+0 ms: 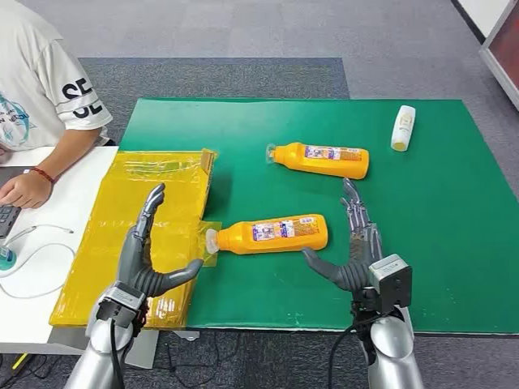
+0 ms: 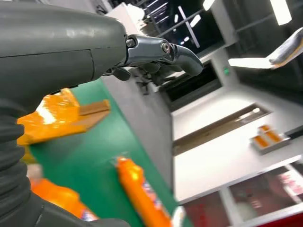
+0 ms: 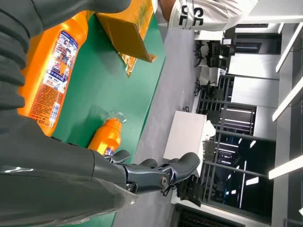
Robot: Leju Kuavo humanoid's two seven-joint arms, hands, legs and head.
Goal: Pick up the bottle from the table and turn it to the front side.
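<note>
the near orange bottle [image 1: 272,234] lies on its side on the green tabletop [image 1: 440,211], cap toward the yellow plastic-wrapped sheet [image 1: 153,203], label up. the left hand [image 1: 147,263] hovers over that sheet just beside the cap, fingers spread, holding nothing. the right hand [image 1: 355,251] is near the bottle's base, also spread and empty (its thumb points at the bottle without touching). a second orange bottle [image 1: 321,160] lies farther back, and a small white bottle [image 1: 402,128] well apart near the far edge. a person's arm [image 1: 43,174] rests on the white desk [image 1: 36,267].

"SE" on sleeve [image 1: 78,97] (partly hidden)
</note>
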